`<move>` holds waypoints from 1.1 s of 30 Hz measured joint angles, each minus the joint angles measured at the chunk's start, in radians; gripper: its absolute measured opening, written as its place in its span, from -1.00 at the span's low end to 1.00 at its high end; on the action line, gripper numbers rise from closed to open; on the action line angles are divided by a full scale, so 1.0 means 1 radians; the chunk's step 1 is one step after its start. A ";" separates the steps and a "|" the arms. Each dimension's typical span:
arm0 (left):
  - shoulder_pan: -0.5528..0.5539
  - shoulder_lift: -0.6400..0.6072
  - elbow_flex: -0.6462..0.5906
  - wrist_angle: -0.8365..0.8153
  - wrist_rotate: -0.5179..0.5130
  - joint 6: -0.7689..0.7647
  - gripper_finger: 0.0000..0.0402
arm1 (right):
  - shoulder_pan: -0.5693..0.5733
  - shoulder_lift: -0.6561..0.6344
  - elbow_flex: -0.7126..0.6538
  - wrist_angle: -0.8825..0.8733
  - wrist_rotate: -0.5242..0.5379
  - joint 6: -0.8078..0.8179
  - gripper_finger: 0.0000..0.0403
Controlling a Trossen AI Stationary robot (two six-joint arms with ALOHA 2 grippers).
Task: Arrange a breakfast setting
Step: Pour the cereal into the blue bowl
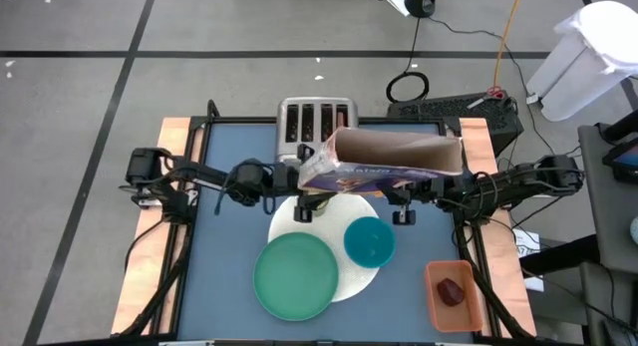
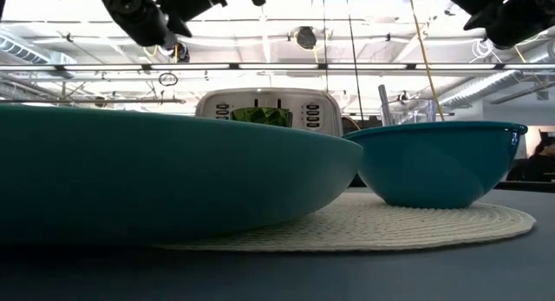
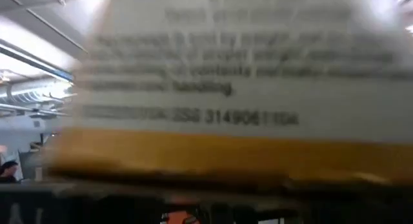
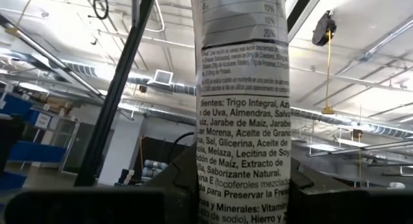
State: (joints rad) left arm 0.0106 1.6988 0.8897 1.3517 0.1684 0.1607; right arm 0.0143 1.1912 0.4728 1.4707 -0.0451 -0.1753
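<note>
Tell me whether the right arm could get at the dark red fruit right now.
Probably not yet: the right pincer is shut on the purple cereal box, though the dark red fruit lies uncovered below.

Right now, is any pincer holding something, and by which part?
Only the right one holds the cereal box above the table: left pincer still open near one end, right pincer on its narrow side panel.

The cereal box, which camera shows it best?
The high view: the whole cereal box shows, held tilted by the right arm above the table. The right wrist view shows its ingredient panel, the left wrist only blurred print; the low view misses it.

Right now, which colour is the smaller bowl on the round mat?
The bowl is teal; the high view shows it best.
</note>
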 joint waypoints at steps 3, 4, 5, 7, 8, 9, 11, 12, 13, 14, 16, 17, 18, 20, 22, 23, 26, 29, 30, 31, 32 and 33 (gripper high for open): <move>0.000 0.017 0.040 0.005 0.000 0.007 0.35 | 0.000 0.000 0.001 0.006 -0.006 0.000 -0.51; 0.000 0.018 0.049 0.004 0.000 0.007 0.35 | 0.000 -0.001 0.002 0.006 -0.007 0.001 -0.51; 0.000 0.018 0.057 0.000 0.000 0.006 0.35 | 0.000 -0.001 0.002 0.006 -0.007 0.000 -0.51; 0.000 0.018 0.068 -0.011 0.000 0.006 0.35 | 0.000 -0.002 0.003 0.007 -0.007 -0.003 -0.51; 0.000 0.018 0.071 -0.012 0.000 -0.002 0.35 | 0.000 -0.002 0.003 0.007 -0.007 -0.004 -0.51; 0.000 0.018 0.075 -0.012 -0.001 -0.015 0.35 | 0.000 -0.002 0.003 0.007 -0.007 -0.005 -0.51; 0.000 0.018 0.085 -0.016 -0.001 -0.039 0.35 | 0.000 -0.002 0.003 0.005 -0.006 -0.005 -0.51; 0.000 0.018 0.086 -0.016 -0.001 -0.047 0.35 | 0.000 -0.002 0.003 0.001 -0.006 -0.005 -0.51; 0.000 0.018 0.087 -0.016 -0.001 -0.052 0.35 | 0.000 -0.002 0.003 -0.003 -0.006 -0.005 -0.51; 0.000 0.018 0.087 -0.016 -0.001 -0.058 0.35 | 0.000 -0.002 0.003 -0.006 -0.006 -0.005 -0.51; 0.000 0.018 0.087 -0.016 -0.001 -0.058 0.35 | 0.000 -0.002 0.003 -0.009 -0.006 -0.005 -0.51; 0.000 0.018 0.087 -0.016 -0.001 -0.059 0.35 | 0.000 -0.002 0.003 -0.011 -0.006 -0.005 -0.51; 0.000 0.018 0.087 -0.016 -0.002 -0.061 0.35 | 0.000 -0.002 0.003 -0.012 -0.006 -0.005 -0.51; 0.000 0.018 0.087 -0.016 -0.002 -0.065 0.35 | 0.000 -0.002 0.003 -0.016 -0.006 -0.005 -0.51; 0.000 0.018 0.087 -0.016 -0.003 -0.065 0.35 | 0.000 -0.002 0.003 -0.017 -0.006 -0.004 -0.51; 0.000 0.018 0.087 -0.016 -0.003 -0.065 0.35 | 0.000 -0.001 0.003 -0.018 -0.005 -0.004 -0.51; 0.000 0.017 0.087 -0.016 -0.004 -0.058 0.35 | 0.000 -0.001 0.003 -0.022 -0.003 -0.002 -0.51; 0.000 0.017 0.087 -0.016 -0.009 -0.058 0.35 | 0.000 0.000 0.003 -0.023 -0.002 -0.001 -0.51; 0.000 0.017 0.087 -0.016 -0.010 -0.058 0.35 | 0.000 0.000 0.002 -0.023 -0.002 -0.001 -0.51; 0.000 0.017 0.087 -0.016 -0.011 -0.059 0.35 | 0.000 0.000 0.002 -0.023 -0.002 -0.001 -0.51; 0.000 0.017 0.087 -0.016 -0.011 -0.059 0.35 | 0.000 0.000 0.002 -0.023 -0.002 -0.001 -0.51; 0.000 0.017 0.087 -0.016 -0.011 -0.059 0.35 | 0.000 0.000 0.002 -0.025 -0.002 -0.001 -0.51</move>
State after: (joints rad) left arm 0.0105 1.7161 0.9764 1.3360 0.1570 0.1013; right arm 0.0143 1.1911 0.4747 1.4456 -0.0470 -0.1764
